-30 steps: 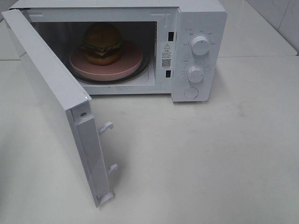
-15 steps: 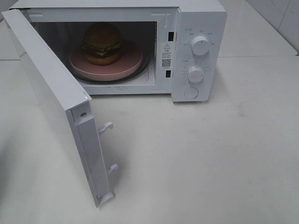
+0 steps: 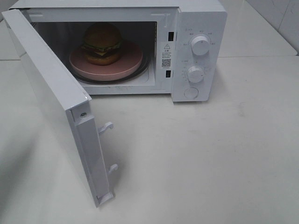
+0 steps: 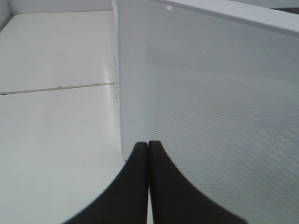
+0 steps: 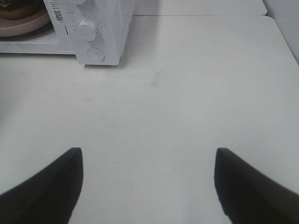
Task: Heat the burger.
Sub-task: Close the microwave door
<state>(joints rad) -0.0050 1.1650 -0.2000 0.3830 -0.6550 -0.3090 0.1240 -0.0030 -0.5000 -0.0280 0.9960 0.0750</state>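
The burger (image 3: 103, 43), with its brown bun and green lettuce, sits on a round pink plate (image 3: 126, 65) inside the white microwave (image 3: 201, 18). The microwave's door (image 3: 46, 88) stands wide open, swung out to the front left. Neither gripper appears in the exterior high view. In the left wrist view my left gripper (image 4: 148, 143) is shut on nothing, close to the outer face of the door (image 4: 210, 116). My right gripper (image 5: 148, 154) is open and empty above bare table, well in front of the microwave (image 5: 117, 28). A sliver of the burger (image 5: 16, 7) shows there.
Two round knobs (image 3: 200, 45) (image 3: 195, 73) and a round button (image 3: 190, 92) sit on the microwave's right panel. Two latch hooks (image 3: 107, 126) stick out of the door's free edge. The white table (image 3: 210, 158) spreads in front and to the right.
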